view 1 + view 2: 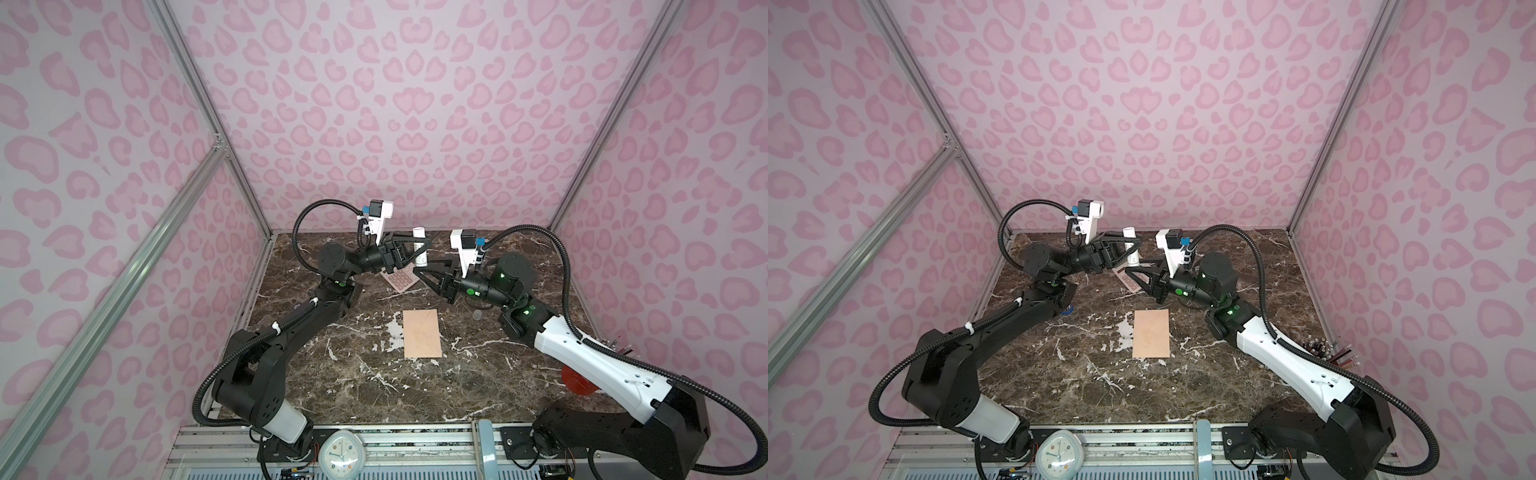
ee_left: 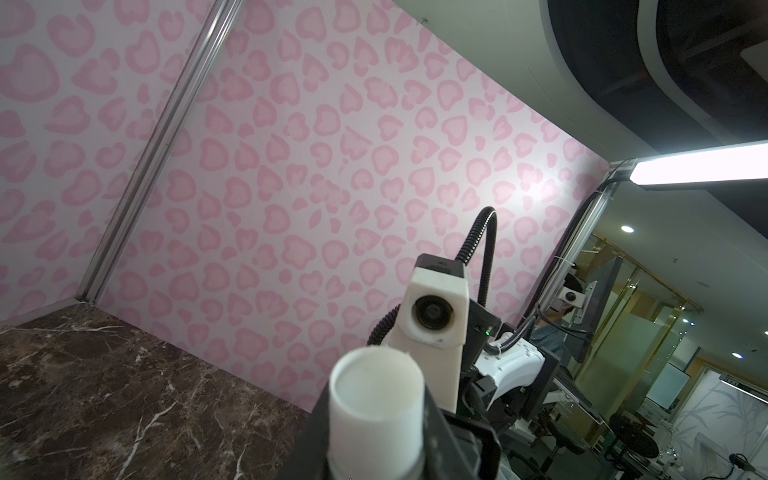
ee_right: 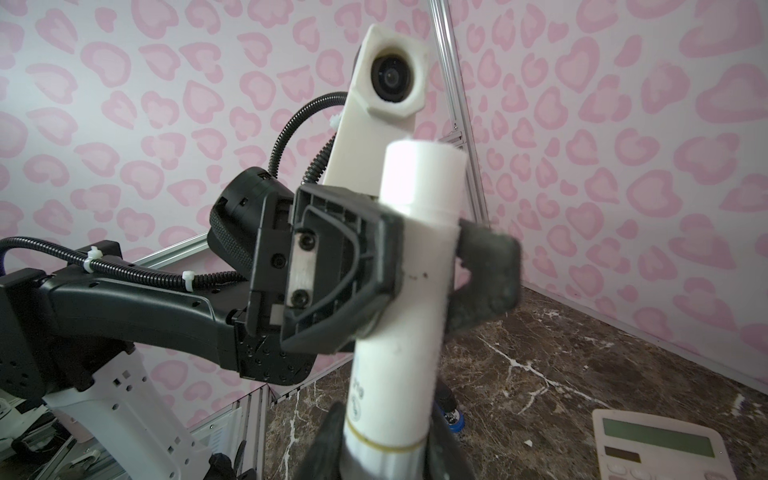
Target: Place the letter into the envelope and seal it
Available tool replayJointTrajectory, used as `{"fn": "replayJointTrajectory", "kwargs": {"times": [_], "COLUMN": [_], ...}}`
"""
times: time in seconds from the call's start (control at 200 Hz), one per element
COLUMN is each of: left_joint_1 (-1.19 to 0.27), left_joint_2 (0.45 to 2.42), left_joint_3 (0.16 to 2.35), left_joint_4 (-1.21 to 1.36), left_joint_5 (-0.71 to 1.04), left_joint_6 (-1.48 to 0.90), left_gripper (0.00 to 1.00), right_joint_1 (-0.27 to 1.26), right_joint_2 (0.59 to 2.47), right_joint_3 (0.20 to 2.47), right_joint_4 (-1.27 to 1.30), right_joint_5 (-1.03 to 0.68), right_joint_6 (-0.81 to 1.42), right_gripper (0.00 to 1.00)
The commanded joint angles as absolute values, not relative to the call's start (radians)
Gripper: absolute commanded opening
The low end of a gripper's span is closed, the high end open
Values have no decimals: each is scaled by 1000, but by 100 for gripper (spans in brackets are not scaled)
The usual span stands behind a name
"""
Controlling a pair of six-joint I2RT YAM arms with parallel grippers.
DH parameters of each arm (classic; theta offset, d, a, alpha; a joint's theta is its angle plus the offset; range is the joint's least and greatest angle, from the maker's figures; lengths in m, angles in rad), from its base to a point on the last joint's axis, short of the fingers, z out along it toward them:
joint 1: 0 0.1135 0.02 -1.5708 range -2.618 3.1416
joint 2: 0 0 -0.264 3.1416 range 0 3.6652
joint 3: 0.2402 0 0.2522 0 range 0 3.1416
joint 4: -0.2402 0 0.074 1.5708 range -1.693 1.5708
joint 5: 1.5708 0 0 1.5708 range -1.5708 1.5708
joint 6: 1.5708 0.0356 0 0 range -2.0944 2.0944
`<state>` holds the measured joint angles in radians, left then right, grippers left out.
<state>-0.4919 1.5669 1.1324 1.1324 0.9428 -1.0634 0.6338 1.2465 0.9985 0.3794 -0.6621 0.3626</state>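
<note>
A dark marble surface carries the envelope. It lies flat, well apart from both tools, on the side toward the arms' bases. We see no letter and cannot tell whether it is already inside. We judge the envelope to be light, thin and floppy. It is likely to slide on polished stone, so it is best pinned flat or taken by an edge. A calculator lies beneath the tools. The left tool is clenched around a white glue stick, holding it upright above the surface. The right tool brackets the stick's lower end from below; we cannot tell whether it is gripping.
</note>
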Motion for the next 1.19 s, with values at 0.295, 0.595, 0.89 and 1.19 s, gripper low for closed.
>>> {"fn": "replayJointTrajectory", "kwargs": {"times": [0.295,0.595,0.89,1.19], "left_joint_1": [-505,-531,-519,-499], "left_joint_2": [1482,1437,1425,1487], "left_joint_3": [1119,1099,1104,1129], "left_joint_4": [876,732,734,964], "left_joint_5": [824,689,655,819], "left_joint_6": [-778,-625,-629,-846], "left_gripper": [4,4,4,4], "right_joint_1": [659,756,711,600], "right_joint_2": [1247,1261,1195,1180], "right_joint_3": [1025,1084,995,936], "right_joint_4": [353,281,265,371], "right_joint_5": [-528,-348,-407,-603], "right_joint_6": [356,269,241,351], "right_gripper": [10,19,37,46]}}
